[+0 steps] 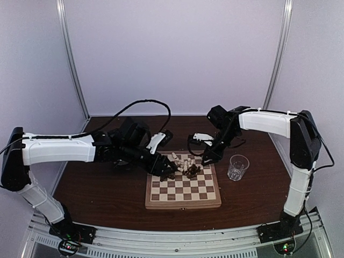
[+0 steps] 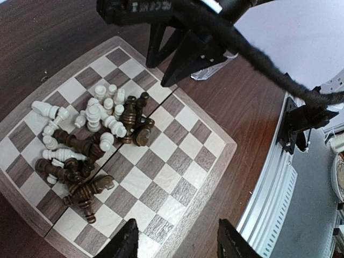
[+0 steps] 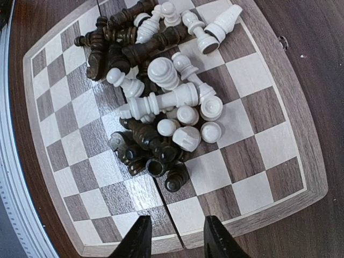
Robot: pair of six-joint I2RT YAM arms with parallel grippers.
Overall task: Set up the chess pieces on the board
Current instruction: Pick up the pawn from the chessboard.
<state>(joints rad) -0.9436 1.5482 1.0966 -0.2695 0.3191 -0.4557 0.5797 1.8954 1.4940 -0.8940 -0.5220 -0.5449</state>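
The board lies mid-table, its checks dark brown and cream. The chess pieces lie in one tangled heap on its far rows, cream and dark ones mixed, most of them on their sides. My left gripper hangs at the heap's left side. In the left wrist view it is open over the board's edge, empty, with the heap ahead. My right gripper hovers at the heap's right. It is open and empty above the board's border, near the dark pieces and the cream pieces.
A clear drinking glass stands on the brown table just right of the board. A metal rail runs along the near edge. Pale walls enclose the back and sides. The right arm's black wrist crosses the far side of the left wrist view.
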